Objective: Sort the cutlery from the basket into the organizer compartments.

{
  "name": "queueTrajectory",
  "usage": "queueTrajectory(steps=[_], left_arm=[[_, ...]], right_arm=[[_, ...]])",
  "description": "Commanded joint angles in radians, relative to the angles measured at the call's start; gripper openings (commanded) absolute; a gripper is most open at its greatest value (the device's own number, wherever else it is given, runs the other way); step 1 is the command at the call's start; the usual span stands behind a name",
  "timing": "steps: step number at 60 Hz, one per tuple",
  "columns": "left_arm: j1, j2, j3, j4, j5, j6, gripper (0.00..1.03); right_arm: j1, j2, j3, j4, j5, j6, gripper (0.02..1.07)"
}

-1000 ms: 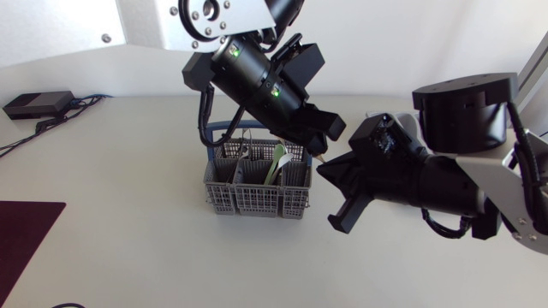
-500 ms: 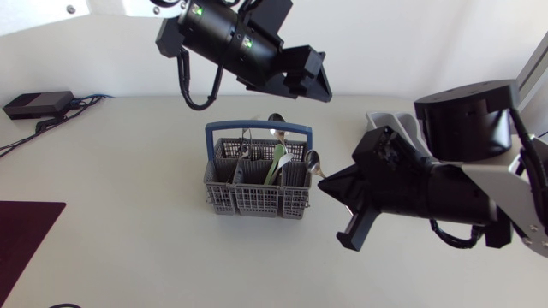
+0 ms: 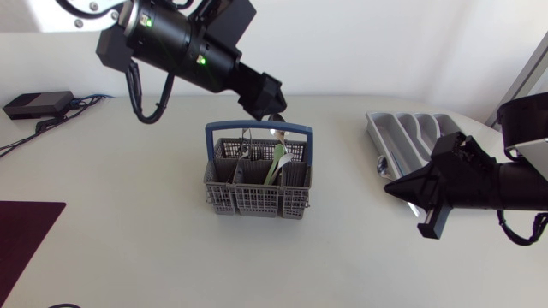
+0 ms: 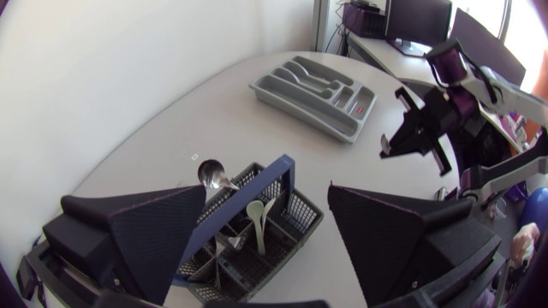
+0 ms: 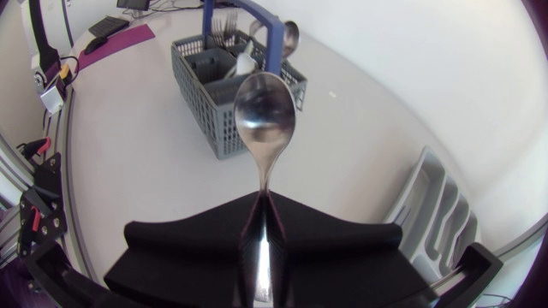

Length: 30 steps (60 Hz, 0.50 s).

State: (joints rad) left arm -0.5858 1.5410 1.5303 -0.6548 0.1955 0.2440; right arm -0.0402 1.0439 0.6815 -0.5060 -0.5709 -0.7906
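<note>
The grey cutlery basket (image 3: 257, 181) with a blue handle stands mid-table, holding a pale green spoon (image 3: 276, 162) and a metal spoon (image 3: 276, 126) among other pieces. My left gripper (image 3: 264, 96) hangs open and empty above the basket's far side; in the left wrist view its gripper (image 4: 274, 257) frames the basket (image 4: 248, 244) below. My right gripper (image 3: 398, 188) is between basket and grey organizer (image 3: 411, 137), just before the organizer's near end. It (image 5: 264, 198) is shut on the handle of a metal spoon (image 5: 265, 111), bowl pointing ahead.
A black box with cables (image 3: 38, 104) lies at the table's far left. A dark maroon mat (image 3: 26, 231) covers the left front corner. The organizer (image 4: 317, 85) has a red item in one compartment.
My left gripper has opened and risen up and left to above the basket's far side. My right gripper has carried the metal spoon to the right, toward the organizer.
</note>
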Motion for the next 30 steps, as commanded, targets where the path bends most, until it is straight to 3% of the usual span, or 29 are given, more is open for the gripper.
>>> queueTrajectory(steps=[1, 30], left_arm=[[0.012, -0.035, -0.064, 0.009, -0.018, 0.078, 0.99], [-0.071, -0.047, -0.240, 0.098, -0.194, 0.250, 0.99]], right_arm=[[-0.110, 0.094, 0.058, -0.045, -0.044, -0.182, 0.08], [-0.486, 0.624, 0.409, -0.244, -0.017, -0.891, 0.08]])
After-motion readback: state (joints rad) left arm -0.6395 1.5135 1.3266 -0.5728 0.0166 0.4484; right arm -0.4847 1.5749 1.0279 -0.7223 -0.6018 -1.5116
